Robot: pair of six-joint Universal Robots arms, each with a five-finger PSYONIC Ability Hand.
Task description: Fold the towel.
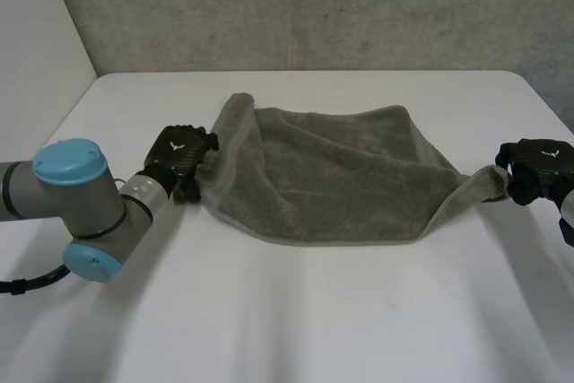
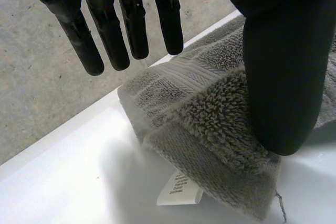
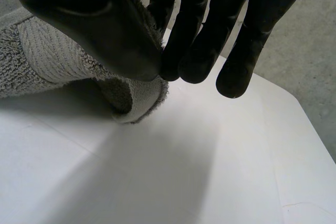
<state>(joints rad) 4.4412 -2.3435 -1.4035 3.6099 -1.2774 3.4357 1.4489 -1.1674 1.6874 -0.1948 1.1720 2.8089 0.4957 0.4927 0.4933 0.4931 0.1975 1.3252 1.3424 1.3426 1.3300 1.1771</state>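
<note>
Across the middle of the desk (image 1: 314, 311) lies the rumpled towel (image 1: 332, 177), its right corner pinched by the right hand (image 1: 536, 168). The left hand (image 1: 182, 154) rests unclenched on the left edge. Grasping looks half done: the left must close before any fold.

Bright, even light falls on the white bench (image 1: 296, 329); it glares almost blank just below the straight fingers (image 2: 134, 24) of the left hand (image 2: 283, 77); the towel (image 2: 210, 119) casts a soft shadow beneath the corner pinched in the fingers (image 3: 194, 40) of the right hand (image 3: 79, 19).
</note>
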